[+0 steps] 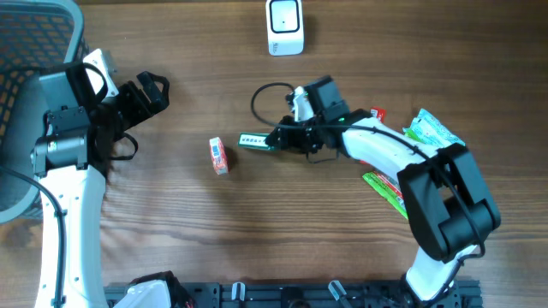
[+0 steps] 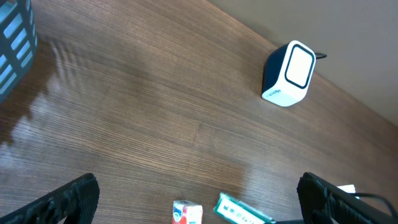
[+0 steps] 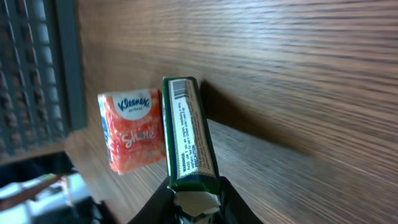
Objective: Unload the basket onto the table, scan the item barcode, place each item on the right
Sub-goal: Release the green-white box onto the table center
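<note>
Wood-grain table (image 1: 171, 214), with a white barcode scanner (image 1: 285, 26) at its far edge. Overhead: the right gripper (image 1: 276, 139) pinches a green stick pack (image 1: 253, 140) nearer than the scanner, with a Kleenex pack (image 1: 219, 156) further left. The left gripper (image 1: 157, 91) is spread wide, well left of the scanner. Left wrist: the scanner lies beyond the parted fingers (image 2: 68, 199). Right wrist: the stick pack's barcode faces the camera.

Overhead straight above the table (image 1: 171, 239); left wrist oblique toward the barcode scanner (image 2: 289, 74), right wrist close; shared Kleenex pack (image 3: 132, 132).
</note>
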